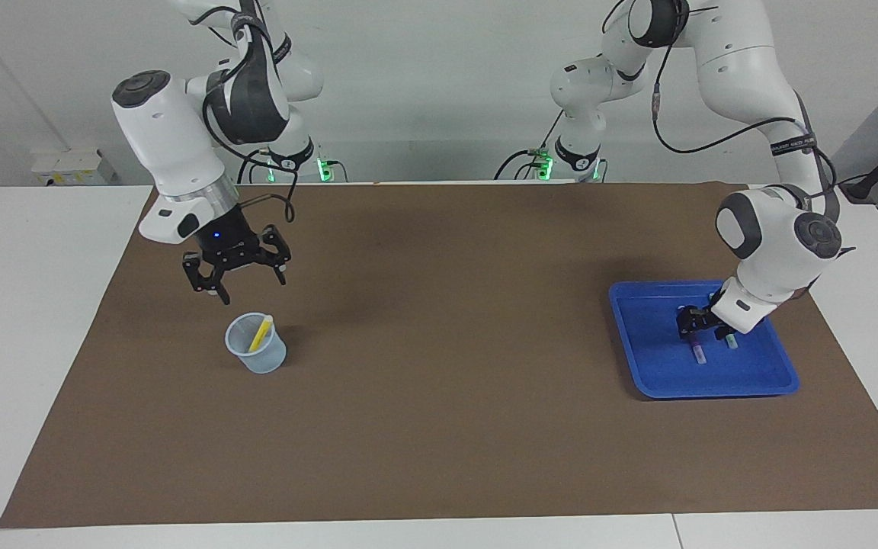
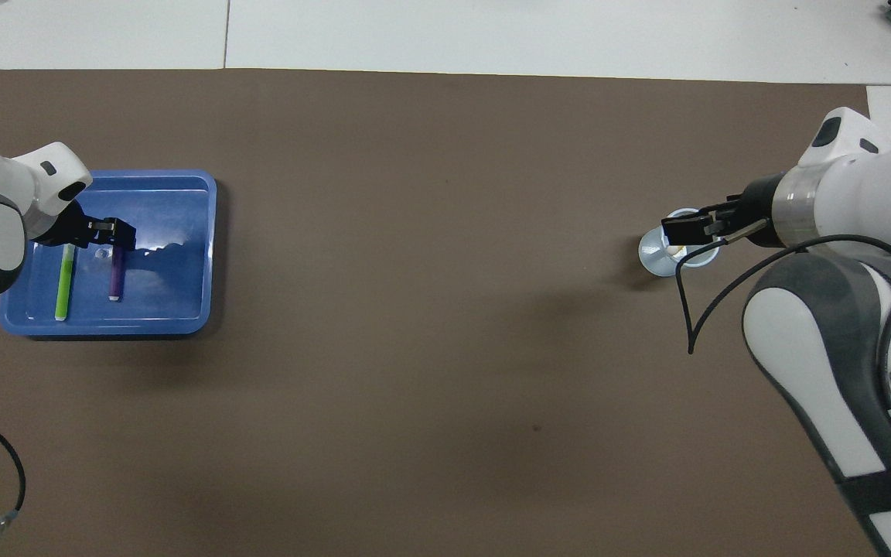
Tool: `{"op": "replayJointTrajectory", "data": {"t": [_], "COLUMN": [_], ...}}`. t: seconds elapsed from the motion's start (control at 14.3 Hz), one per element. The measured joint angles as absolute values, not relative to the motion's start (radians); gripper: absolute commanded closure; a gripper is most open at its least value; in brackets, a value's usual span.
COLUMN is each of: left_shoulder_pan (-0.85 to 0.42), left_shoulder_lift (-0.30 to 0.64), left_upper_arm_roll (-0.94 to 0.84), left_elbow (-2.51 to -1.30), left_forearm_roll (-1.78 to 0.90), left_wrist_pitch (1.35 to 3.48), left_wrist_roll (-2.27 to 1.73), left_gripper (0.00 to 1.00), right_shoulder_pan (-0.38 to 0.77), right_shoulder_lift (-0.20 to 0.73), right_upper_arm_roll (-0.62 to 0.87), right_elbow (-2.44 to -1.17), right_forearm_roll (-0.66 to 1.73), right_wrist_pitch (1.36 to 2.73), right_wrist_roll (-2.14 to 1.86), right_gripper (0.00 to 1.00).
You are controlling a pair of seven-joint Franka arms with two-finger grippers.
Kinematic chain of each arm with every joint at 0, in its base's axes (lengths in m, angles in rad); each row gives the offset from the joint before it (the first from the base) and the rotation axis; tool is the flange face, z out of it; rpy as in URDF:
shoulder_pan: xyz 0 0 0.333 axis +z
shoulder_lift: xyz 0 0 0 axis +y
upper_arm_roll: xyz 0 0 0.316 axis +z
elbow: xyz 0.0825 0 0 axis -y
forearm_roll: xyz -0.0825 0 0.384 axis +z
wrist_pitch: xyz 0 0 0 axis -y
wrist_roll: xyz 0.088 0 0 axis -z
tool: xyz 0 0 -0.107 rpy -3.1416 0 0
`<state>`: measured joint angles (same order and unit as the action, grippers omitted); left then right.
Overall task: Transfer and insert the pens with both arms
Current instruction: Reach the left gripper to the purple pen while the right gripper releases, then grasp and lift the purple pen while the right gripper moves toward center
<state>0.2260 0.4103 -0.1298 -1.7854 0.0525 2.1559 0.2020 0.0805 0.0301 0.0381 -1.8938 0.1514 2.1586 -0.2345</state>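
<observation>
Since yellow marker pen (image 1: 260, 333) leans inside translucent pale-blue plastic cup (image 1: 271, 361), right gripper (image 1: 245, 284) above has fingers apart; left gripper (image 1: 694, 329) at purple marker pen (image 1: 698, 353), fingers: cannot tell.
</observation>
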Motion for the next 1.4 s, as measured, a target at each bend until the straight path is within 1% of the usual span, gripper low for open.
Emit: {"op": "replayJointTrajectory", "data": {"t": [0.07,0.21,0.42,0.56,0.63,0.7,0.77,0.98,1.12,1.19,1.26,1.4], "left_shoulder_pan": [0.229,0.229,0.229,0.229,0.229,0.229,0.229,0.229,0.229,0.229,0.229,0.229], "left_shoulder_lift": [0.417,0.423,0.423,0.423,0.423,0.423,0.423,0.423,0.423,0.423,0.423,0.423], "left_upper_arm_roll": [-0.13,-0.132,-0.134,-0.134,-0.134,-0.134,-0.135,-0.137,-0.137,-0.137,-0.136,-0.136], "left_elbow": [-1.786,-1.787,-1.796,-1.803,-1.804,-1.806,-1.808,-1.816,-1.819,-1.82,-1.822,-1.824], "left_forearm_roll": [0.053,0.053,0.053,0.053,0.053,0.053,0.053,0.053,0.053,0.053,0.053,0.053], "left_wrist_pitch": [2.163,2.166,2.17,2.176,2.18,2.182,2.183,2.185,2.185,2.185,2.185,2.185], "left_wrist_roll": [0.207,0.212,0.214,0.216,0.219,0.223,0.225,0.229,0.229,0.23,0.23,0.23], "left_gripper": [0.3,0.35,0.36,0.42,0.42,0.46,0.49,0.52,0.54,0.68,1.0,1.0], "right_shoulder_pan": [0.099,0.132,0.166,0.187,0.208,0.234,0.267,0.374,0.416,0.426,0.431,0.439], "right_shoulder_lift": [0.03,0.029,0.029,0.029,0.029,0.029,0.03,0.049,0.077,0.092,0.104,0.122], "right_upper_arm_roll": [0.041,0.045,0.049,0.05,0.051,0.051,0.052,0.056,0.056,0.056,0.056,0.056], "right_elbow": [-1.882,-1.859,-1.852,-1.851,-1.851,-1.851,-1.851,-1.852,-1.853,-1.853,-1.853,-1.852], "right_forearm_roll": [0.151,0.153,0.23,0.276,0.288,0.292,0.293,0.293,0.296,0.318,0.354,0.408], "right_wrist_pitch": [2.142,2.108,2.098,2.098,2.099,2.102,2.111,2.194,2.253,2.275,2.297,2.334], "right_wrist_roll": [-0.176,-0.084,-0.037,-0.034,-0.016,0.027,0.09,0.251,0.296,0.308,0.308,0.308], "right_gripper": [0.0,0.0,0.0,0.0,0.0,0.0,0.0,0.0,0.0,0.0,0.0,0.0]}}
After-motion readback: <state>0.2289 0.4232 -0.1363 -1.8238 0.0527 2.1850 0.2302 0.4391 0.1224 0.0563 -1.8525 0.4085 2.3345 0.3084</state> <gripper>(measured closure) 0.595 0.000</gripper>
